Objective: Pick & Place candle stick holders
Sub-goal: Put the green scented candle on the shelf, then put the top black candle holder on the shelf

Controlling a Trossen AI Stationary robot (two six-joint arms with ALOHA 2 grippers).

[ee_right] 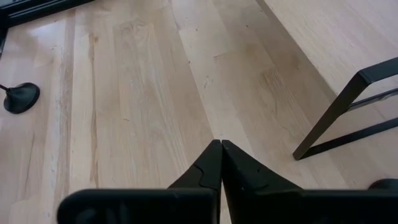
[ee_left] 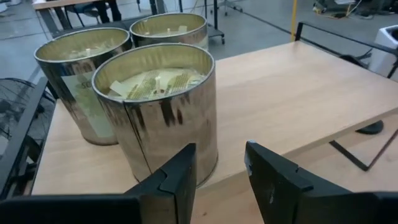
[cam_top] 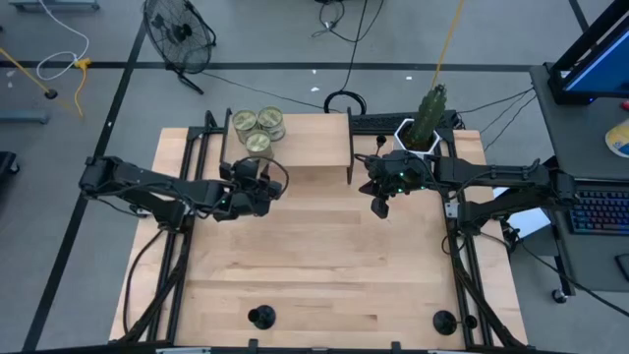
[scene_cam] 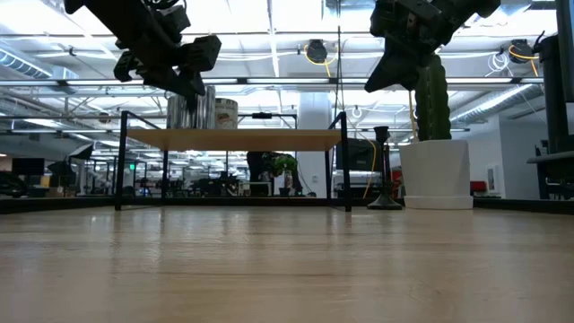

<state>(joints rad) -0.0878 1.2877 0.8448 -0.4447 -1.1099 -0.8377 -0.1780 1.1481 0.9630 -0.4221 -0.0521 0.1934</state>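
Holders: two black candle holders stand near the front edge of the worktop, one on the left arm's side, one on the right's; a third stands far back beside the white planter.
Axis: each is upright, round base flat on the wood, thin stem straight up, so the long axis is vertical and the cup faces the ceiling.
Left hand: left hand hovers at the shelf, fingers parted with only air between, aimed at the nearest of three tins; nothing held.
Right hand: right hand hangs above the worktop just off the shelf's right end, fingers pressed together, empty.
Why so: both hands sit high and back, well apart from the front pair, my guess being that this keeps the way down clear.
Stage: looks early; no holder is gripped.
Next: a pinch from the side on a stem seems the likely way in.
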